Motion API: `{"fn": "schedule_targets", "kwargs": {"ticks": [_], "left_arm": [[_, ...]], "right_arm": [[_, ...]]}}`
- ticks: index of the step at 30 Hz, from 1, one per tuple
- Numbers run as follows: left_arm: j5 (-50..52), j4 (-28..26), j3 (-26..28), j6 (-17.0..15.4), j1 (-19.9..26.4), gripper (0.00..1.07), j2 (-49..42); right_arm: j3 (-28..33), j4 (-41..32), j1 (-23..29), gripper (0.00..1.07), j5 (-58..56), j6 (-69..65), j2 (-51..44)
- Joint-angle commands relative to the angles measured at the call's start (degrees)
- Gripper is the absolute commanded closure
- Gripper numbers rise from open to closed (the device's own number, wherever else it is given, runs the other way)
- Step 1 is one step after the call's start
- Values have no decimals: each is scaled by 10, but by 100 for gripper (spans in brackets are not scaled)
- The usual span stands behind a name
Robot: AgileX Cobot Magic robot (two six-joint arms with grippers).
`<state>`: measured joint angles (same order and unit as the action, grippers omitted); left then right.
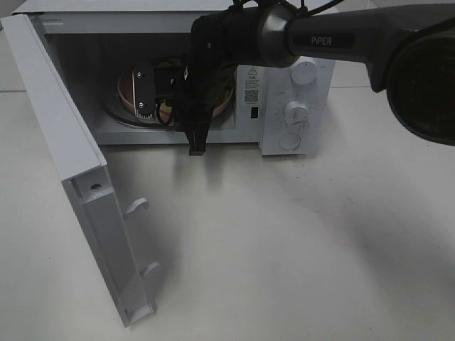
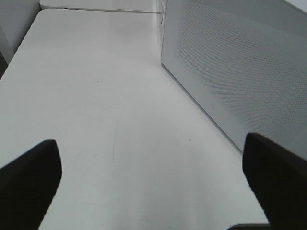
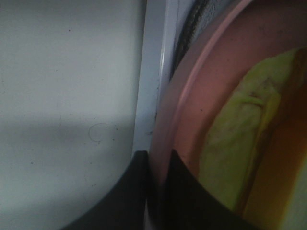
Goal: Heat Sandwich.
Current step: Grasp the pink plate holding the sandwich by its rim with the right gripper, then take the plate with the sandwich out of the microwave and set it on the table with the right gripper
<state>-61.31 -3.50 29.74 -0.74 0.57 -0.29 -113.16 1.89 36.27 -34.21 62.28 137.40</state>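
Note:
The white microwave (image 1: 291,92) stands with its door (image 1: 78,185) swung wide to the left. Inside it lies the round pink plate (image 1: 130,89). My right arm reaches into the cavity from the right. In the right wrist view my right gripper (image 3: 156,163) is shut on the plate's rim (image 3: 165,120) at the cavity's front edge. The sandwich (image 3: 240,143) lies on the plate and shows its yellow-green filling. In the exterior high view the right gripper (image 1: 193,142) covers the sandwich. My left gripper (image 2: 153,177) is open over bare table, with nothing between its fingers.
The microwave's control knobs (image 1: 297,112) sit right of the cavity. In the left wrist view a perforated white microwave wall (image 2: 240,72) stands close beside the left gripper. The white table (image 1: 298,249) stretches in front of the microwave.

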Motion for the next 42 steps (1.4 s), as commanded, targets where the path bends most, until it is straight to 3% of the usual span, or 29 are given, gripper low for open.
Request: {"fn": "schedule_targets", "kwargs": {"ticks": [1,28,36,42], "left_arm": [[0,2,-1,-3,-3,9,-9],[0,2,-1,-3,-3,9,-9],[0,2,-1,-3,-3,9,-9],[0,2,-1,-3,-3,9,-9]], "right_arm": [[3,-3,-3,107,-30,-13,-5],[15,-12,-2,107,-70,58,-68],[145,-26,-2,107,18,125,-128],[194,-32,-1,107,36,171,-164]]}}
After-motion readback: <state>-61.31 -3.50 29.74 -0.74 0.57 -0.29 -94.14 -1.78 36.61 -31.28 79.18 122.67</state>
